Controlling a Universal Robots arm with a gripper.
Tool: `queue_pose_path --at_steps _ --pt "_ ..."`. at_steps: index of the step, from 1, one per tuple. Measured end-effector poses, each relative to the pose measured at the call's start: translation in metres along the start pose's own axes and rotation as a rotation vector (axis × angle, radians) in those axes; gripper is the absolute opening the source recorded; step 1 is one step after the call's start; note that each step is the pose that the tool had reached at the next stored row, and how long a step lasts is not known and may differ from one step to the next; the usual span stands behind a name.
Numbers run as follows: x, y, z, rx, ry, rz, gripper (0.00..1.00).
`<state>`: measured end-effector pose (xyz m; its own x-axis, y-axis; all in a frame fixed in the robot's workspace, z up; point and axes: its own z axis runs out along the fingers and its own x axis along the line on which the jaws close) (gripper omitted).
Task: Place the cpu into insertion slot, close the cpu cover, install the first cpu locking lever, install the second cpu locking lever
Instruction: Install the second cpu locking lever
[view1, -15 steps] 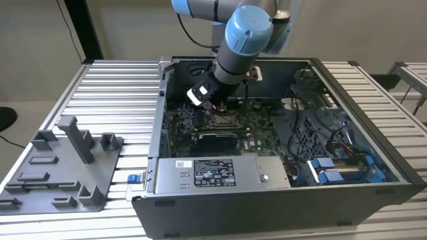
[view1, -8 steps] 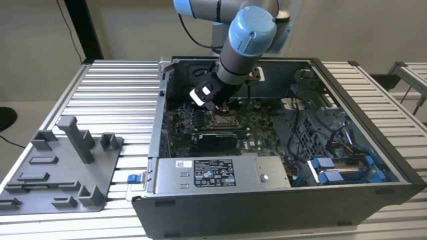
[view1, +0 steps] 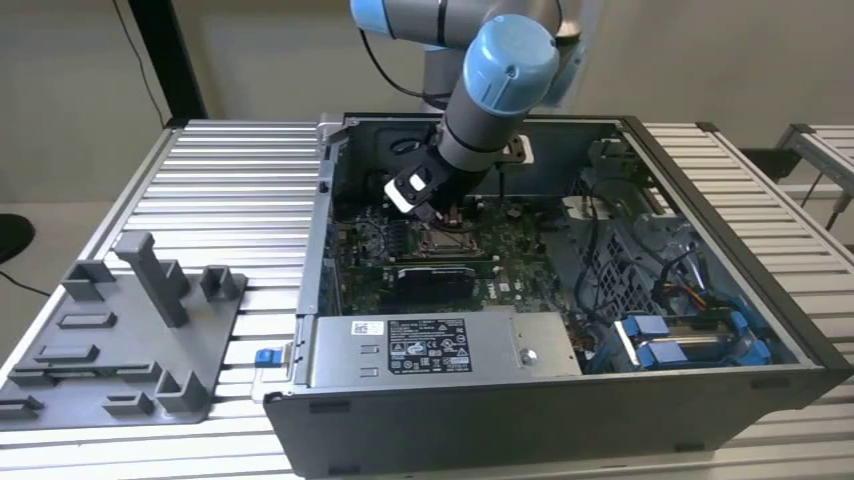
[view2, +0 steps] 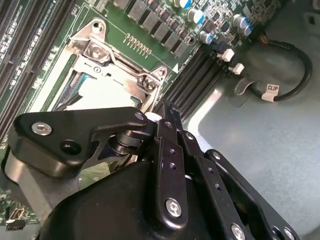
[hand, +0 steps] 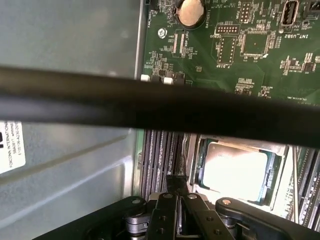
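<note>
Claw (view2: 167, 107): black fingers pressed together, empty, tip lowered just beside the socket's edge to work there.
Small flat square silvery-grey cpu (hand: 235, 169): seated in the silver-rimmed square insertion slot (view2: 97, 82) on the green circuit board (hand: 260, 45).
Thin silver cpu cover (view2: 115, 52): over the slot.

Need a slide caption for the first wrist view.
End effector beside the insertion slot, cpu seated inside.

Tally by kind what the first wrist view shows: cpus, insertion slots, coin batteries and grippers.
cpu: 1
insertion slot: 1
coin battery: 1
gripper: 1
Total: 4
</note>
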<state>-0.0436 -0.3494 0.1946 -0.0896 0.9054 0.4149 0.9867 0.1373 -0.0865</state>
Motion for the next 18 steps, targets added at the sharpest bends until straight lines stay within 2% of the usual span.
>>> queue_pose_path --at_steps 18 --pt "-0.0034 0.0208 0.0003 0.002 -0.0024 0.001 0.0"
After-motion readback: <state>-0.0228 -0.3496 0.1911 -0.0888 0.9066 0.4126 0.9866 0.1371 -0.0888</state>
